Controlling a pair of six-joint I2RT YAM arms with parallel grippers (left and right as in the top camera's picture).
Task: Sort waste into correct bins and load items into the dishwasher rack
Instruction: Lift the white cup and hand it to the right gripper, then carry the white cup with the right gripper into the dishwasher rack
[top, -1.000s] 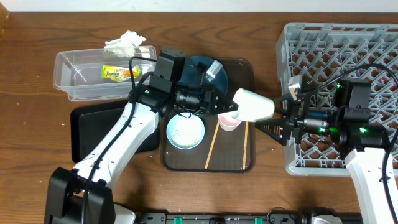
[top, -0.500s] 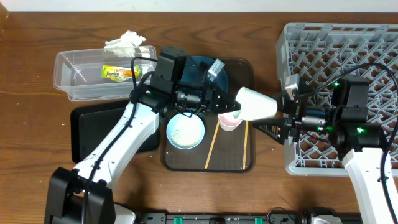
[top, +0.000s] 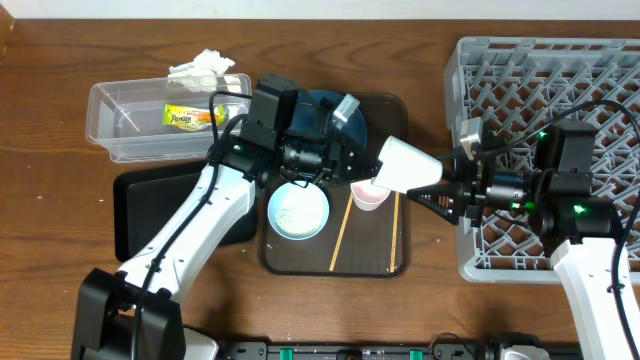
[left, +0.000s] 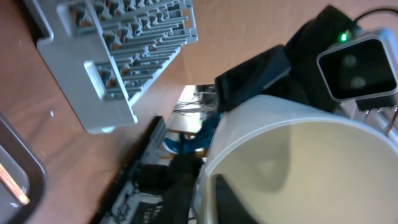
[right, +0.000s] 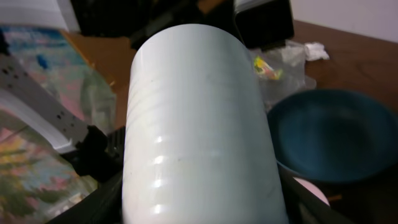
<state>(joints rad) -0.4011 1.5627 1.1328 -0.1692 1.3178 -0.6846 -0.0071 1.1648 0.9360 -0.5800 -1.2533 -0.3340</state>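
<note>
Overhead: the white cup (top: 408, 166) hangs on its side over the desk's middle. The left gripper (top: 362, 172) is letting go of its rim and the right gripper (top: 445, 186) is set round its base, while the rack (top: 600, 60) fills the right edge.

Left wrist: one finger (left: 230, 202) sits inside the rim.

Right wrist: the fingers (right: 93, 162) flank it, but contact is unclear. I'd close them firmly before the left draws away.

The desk (top: 60, 250) is brown wood, and the room shows only as dim clutter.

The wooden counter (top: 60, 200) carries a clear tub (top: 130, 105) at rear left with a tissue (top: 205, 65) just behind it, a black tray (top: 140, 225) in front of the tub, a brown tray (top: 372, 250) at centre, and a grey rack (top: 500, 60) at right.
</note>
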